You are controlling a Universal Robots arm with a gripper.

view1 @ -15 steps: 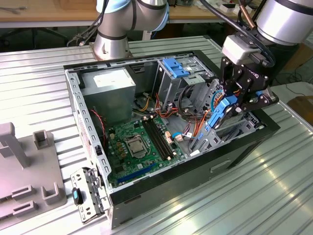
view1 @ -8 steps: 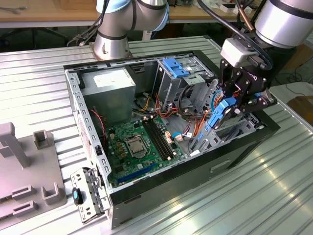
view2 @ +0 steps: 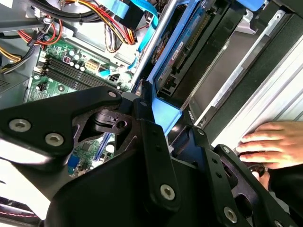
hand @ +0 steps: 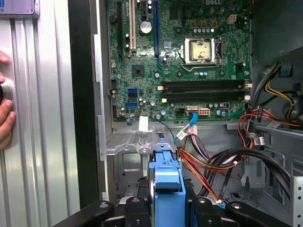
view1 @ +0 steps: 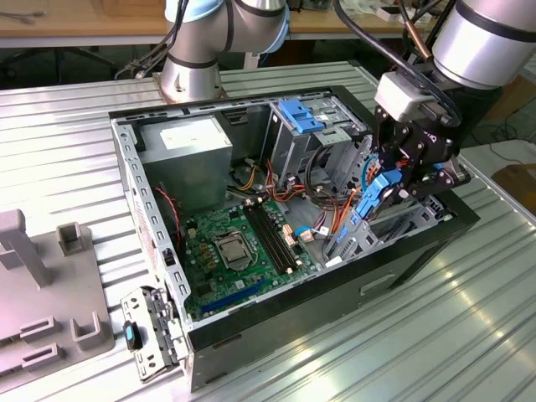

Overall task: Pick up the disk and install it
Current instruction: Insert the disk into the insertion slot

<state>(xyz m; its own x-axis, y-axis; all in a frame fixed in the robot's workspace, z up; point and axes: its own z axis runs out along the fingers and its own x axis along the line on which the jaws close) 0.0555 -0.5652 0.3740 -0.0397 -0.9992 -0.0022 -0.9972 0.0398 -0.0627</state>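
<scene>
The disk (view1: 374,195), a grey drive in a bright blue carrier rail, hangs tilted over the open computer case (view1: 402,268) at the exterior view's right, above the drive bay. My gripper (view1: 400,177) is shut on it from above. In the second wrist view the disk (view2: 176,53) runs away from the black fingers (view2: 147,124), its blue rail edge clamped between them. In the first wrist view the blue carrier (hand: 165,177) sits between the fingers, over the case's metal floor and cables.
Inside the case are a green motherboard (view1: 243,243), a grey power supply box (view1: 186,155), a fixed blue bracket (view1: 300,114) on the drive cage, and loose cables (hand: 222,161). A person's hand (view2: 266,142) rests beside the case. A grey fixture (view1: 33,276) stands at the exterior view's left.
</scene>
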